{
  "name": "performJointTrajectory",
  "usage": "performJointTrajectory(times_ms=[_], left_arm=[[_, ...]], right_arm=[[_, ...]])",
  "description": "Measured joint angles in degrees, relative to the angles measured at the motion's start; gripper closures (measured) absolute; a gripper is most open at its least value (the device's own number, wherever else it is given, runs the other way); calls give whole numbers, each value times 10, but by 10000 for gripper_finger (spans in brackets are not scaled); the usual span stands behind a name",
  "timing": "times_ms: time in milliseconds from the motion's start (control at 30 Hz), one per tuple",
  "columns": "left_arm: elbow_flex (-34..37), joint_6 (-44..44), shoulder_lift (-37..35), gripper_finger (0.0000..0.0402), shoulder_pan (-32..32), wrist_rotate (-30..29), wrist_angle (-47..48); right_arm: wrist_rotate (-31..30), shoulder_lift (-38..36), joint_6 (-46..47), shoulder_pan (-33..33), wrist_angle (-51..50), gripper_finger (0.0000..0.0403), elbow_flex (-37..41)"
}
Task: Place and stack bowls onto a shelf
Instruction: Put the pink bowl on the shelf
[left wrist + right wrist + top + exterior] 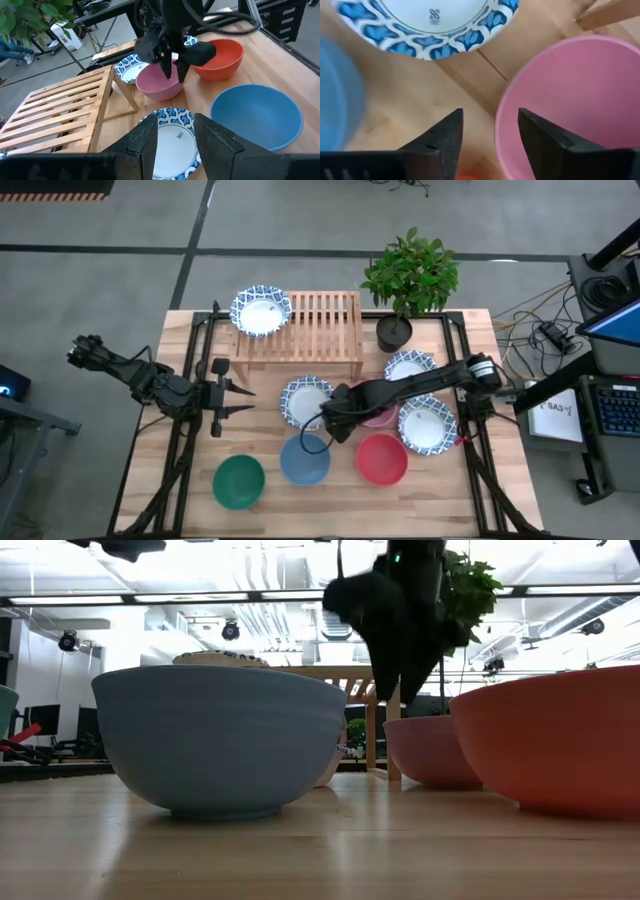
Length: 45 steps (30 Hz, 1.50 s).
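The light-wood shelf [300,330] stands at the table's far side, with one blue-patterned white bowl [261,310] resting on its left end. On the table are a patterned bowl [306,400], two more patterned bowls [410,367] [427,423], and pink [382,418], red [381,458], blue [305,459] and green [238,481] bowls. My right gripper [490,131] is open and points down just above the pink bowl's left rim [502,120], one finger on each side of it and clear of it. My left gripper [175,135] waits open, left of the shelf.
A black pot with a leafy plant [394,332] stands at the shelf's right end. The shelf's slatted top is bare to the right of its bowl. The blue [220,740] and red [560,740] bowls sit close to the table's near side.
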<state>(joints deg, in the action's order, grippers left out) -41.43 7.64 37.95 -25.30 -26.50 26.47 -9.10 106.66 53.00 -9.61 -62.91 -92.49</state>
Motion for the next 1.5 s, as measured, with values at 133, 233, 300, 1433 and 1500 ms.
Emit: performJointTrajectory(times_ms=[133,233,300,1433,1500], left_arm=[[0,0,1,290,0,0,1],[0,0,1,290,0,0,1],[0,0,1,290,0,0,2],[0,3,3,290,0,-1,2],[0,4,3,290,0,-1,1]], right_arm=[[0,20,2,-1,1,209,0],[-11,40,10,-1,-4,213,0],[-15,53,10,-1,-5,222,0],[80,-124,-70,-5,20,390,0],[85,-153,-115,-7,74,390,0]])
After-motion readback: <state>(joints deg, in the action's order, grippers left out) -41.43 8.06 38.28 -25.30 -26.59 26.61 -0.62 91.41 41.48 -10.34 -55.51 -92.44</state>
